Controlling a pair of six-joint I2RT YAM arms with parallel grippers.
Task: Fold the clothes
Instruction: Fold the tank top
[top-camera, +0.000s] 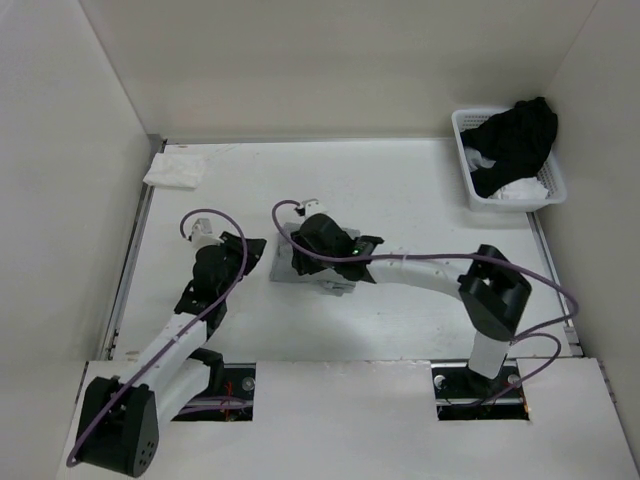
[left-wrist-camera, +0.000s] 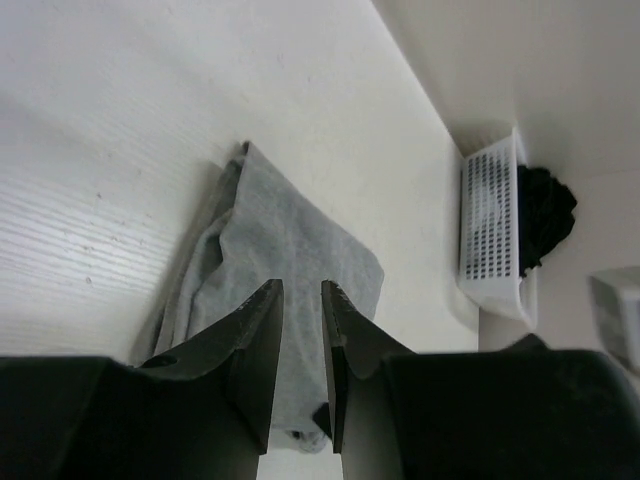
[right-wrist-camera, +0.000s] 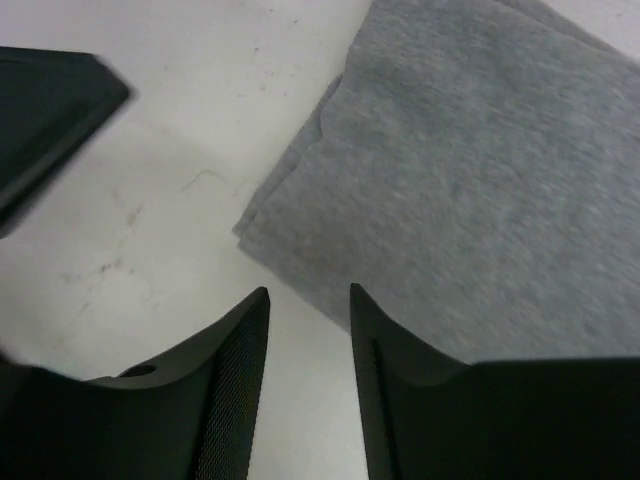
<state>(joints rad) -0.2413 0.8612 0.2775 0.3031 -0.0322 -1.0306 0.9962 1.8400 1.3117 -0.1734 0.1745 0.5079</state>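
The clothes, a grey knit top (top-camera: 282, 262), lie folded into a small stack in the middle of the table, mostly covered in the top view by my right arm. In the left wrist view the folded grey top (left-wrist-camera: 290, 240) lies just beyond my left gripper (left-wrist-camera: 302, 292), whose jaws stand a narrow gap apart with nothing between them. My right gripper (right-wrist-camera: 308, 294) hangs open over bare table at the corner of the grey top (right-wrist-camera: 470, 190), its right finger (right-wrist-camera: 400, 350) overlapping the cloth's edge. From above, the left gripper (top-camera: 256, 247) is just left of the stack and the right gripper (top-camera: 303, 268) is over it.
A white basket (top-camera: 468, 170) holding a heap of black garments (top-camera: 515, 140) stands at the back right, also seen as the basket (left-wrist-camera: 490, 235) in the left wrist view. A small white folded cloth (top-camera: 175, 168) lies at the back left. Walls close in the table's sides.
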